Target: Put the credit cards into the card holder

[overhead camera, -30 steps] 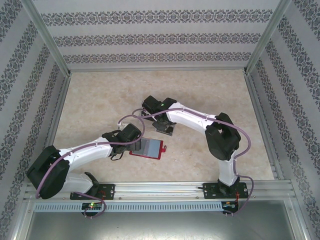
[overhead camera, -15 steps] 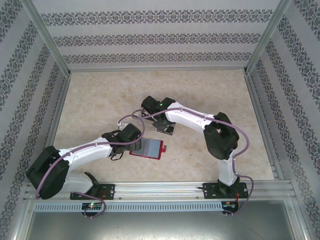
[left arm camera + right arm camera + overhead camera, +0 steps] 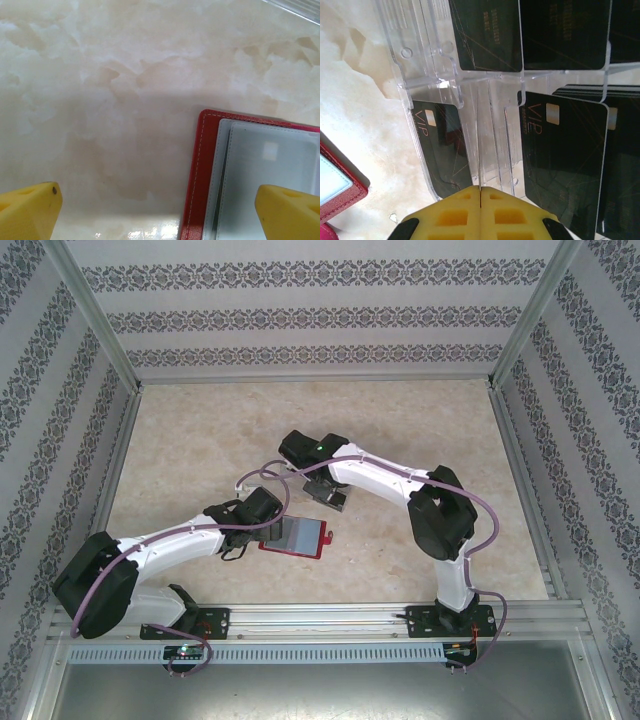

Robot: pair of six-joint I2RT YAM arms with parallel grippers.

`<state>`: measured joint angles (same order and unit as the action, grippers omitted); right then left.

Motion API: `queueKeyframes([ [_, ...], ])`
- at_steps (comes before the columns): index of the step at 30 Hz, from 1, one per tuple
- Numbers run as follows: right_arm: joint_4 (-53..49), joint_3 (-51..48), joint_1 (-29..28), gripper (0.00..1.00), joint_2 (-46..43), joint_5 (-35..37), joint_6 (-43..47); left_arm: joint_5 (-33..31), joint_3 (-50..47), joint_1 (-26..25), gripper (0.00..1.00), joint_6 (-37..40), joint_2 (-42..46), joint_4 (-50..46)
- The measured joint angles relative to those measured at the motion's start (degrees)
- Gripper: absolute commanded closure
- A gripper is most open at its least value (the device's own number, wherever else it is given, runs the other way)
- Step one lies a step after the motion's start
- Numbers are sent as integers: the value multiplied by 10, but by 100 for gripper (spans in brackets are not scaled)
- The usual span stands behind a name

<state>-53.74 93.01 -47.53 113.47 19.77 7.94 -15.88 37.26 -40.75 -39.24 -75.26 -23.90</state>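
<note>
Right gripper [image 3: 480, 194] pads pressed together. Just ahead, the clear tray [image 3: 490, 120], black credit cards [image 3: 562, 150] lying either side and farther on. Left gripper [image 3: 160, 210] spread wide over the table [image 3: 100, 100], with the red card holder [image 3: 196, 170] lying open beneath one finger [image 3: 287, 212].

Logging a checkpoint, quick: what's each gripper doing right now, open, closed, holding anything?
Left gripper: open, empty, over the card holder's edge.
Right gripper: closed over the clear tray; whether it pinches anything cannot be told.
</note>
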Motion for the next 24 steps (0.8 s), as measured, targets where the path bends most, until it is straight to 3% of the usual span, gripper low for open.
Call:
queueKeyframes([
  [8,-19,48,-10,100,-10,2,2,0,0,0,0,0,0,0],
  [16,-28,78,-45,100,-94,-6,-41,-7,9,3,0,12,-1,-1],
  [19,-5,43,-47,100,-147,-30,-98,-9,10,7,0,18,-2,-1],
  [24,80,-113,-43,100,-257,-96,-223,-8,10,8,0,31,-3,-1],
])
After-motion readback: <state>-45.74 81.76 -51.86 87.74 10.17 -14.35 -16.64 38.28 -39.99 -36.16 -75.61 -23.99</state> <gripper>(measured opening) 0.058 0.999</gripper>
